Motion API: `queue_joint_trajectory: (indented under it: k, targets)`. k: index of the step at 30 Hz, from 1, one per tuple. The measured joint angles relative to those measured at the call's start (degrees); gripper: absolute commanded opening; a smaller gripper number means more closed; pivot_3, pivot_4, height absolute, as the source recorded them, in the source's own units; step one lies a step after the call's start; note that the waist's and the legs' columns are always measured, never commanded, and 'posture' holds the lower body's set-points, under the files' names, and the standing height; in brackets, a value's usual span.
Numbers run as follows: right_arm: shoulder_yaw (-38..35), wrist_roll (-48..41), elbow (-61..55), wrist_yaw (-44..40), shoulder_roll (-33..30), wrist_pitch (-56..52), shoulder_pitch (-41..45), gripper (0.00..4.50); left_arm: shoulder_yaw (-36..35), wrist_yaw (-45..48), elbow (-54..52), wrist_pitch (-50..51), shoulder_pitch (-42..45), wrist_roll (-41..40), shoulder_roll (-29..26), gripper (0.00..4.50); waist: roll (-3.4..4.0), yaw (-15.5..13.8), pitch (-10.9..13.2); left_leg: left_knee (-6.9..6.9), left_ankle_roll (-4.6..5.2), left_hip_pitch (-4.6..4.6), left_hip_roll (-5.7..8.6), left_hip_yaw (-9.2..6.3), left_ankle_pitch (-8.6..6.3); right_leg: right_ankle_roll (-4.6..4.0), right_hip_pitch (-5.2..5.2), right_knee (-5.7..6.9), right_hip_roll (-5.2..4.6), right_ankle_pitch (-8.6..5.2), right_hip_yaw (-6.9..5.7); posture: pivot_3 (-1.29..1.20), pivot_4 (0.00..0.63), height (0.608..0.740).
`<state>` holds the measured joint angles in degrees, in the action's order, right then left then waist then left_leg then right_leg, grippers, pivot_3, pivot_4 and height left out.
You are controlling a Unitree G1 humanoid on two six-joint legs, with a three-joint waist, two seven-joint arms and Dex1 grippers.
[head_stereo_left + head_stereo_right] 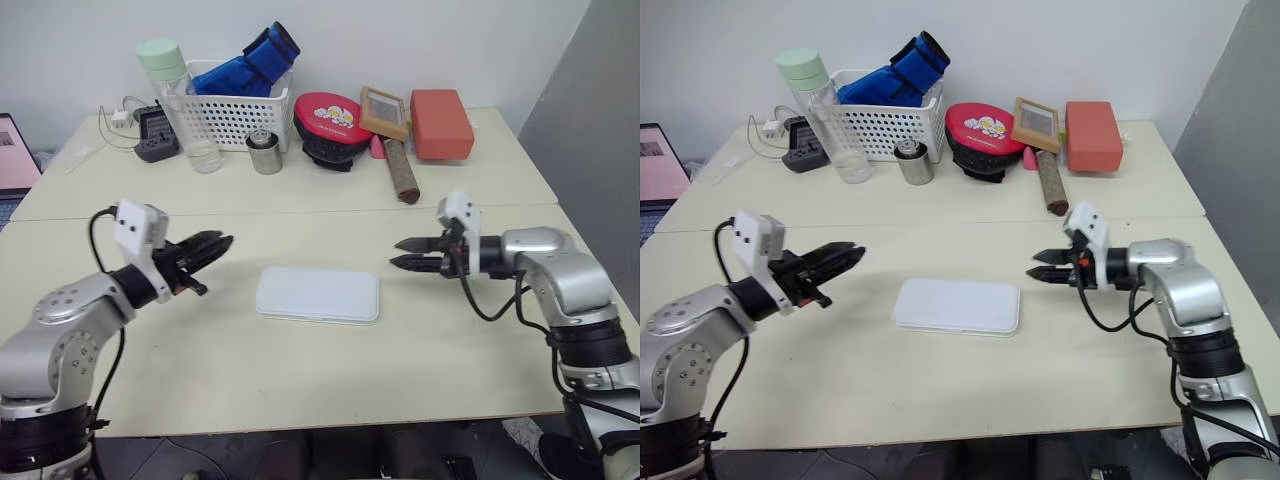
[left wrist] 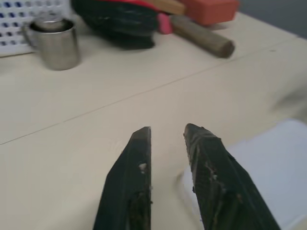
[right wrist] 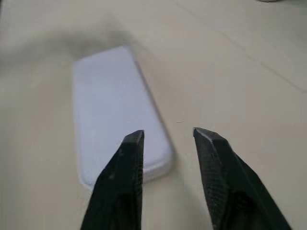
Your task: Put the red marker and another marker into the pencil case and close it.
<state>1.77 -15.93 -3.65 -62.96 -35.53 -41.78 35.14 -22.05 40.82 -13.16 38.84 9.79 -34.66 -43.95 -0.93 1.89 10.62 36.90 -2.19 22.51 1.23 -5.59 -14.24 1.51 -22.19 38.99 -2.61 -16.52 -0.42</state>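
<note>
Both tools, left tool and right tool, hung parted and empty beside the closed pencil case; an unlatched lid could spring open.

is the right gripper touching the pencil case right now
Apart. In the left eye view, bare tabletop shows between the right gripper and the closed pencil case; the open fingers hang beside the case's right end, holding nothing.

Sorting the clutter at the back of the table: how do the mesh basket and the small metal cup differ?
The mesh basket is white, perforated, rectangular and holds a blue bundle; the metal cup is silver, solid-walled and round. The basket is far bigger and stands behind the cup. Both stand upright on the table.
</note>
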Motion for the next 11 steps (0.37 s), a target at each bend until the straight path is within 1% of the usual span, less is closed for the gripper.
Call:
queue_joint_trajectory:
  k: [4,8,11]
  targets:
    - [-1.33,-0.25,0.09,2.53,-1.85,0.00,-0.38,3.42,-0.81,2.91,5.50,-2.92,-0.14,1.34,-2.54,2.67,-0.01,-0.21,0.01,0.01,0.00,0.10,0.01,-0.03,0.00,0.00,-0.06,-0.02,-0.04,0.00,-0.02,0.00,0.150,0.740]
    - [-3.37,-1.06,0.35,4.44,-4.22,-0.03,-0.75,4.45,-2.55,4.81,9.42,-4.86,0.10,2.04,-4.56,3.60,0.00,-0.23,0.01,0.00,0.00,0.15,0.03,-0.03,0.00,0.00,-0.08,-0.04,-0.27,0.00,-0.03,0.00,0.150,0.740]
    - [-3.40,-1.22,0.35,5.17,-4.25,-0.14,-0.88,4.50,-2.40,6.29,10.57,-5.69,0.50,2.10,-4.76,4.33,0.00,-0.19,0.01,0.00,0.00,0.14,0.03,-0.02,0.00,0.00,-0.08,-0.03,-0.27,0.00,-0.04,0.00,0.150,0.740]
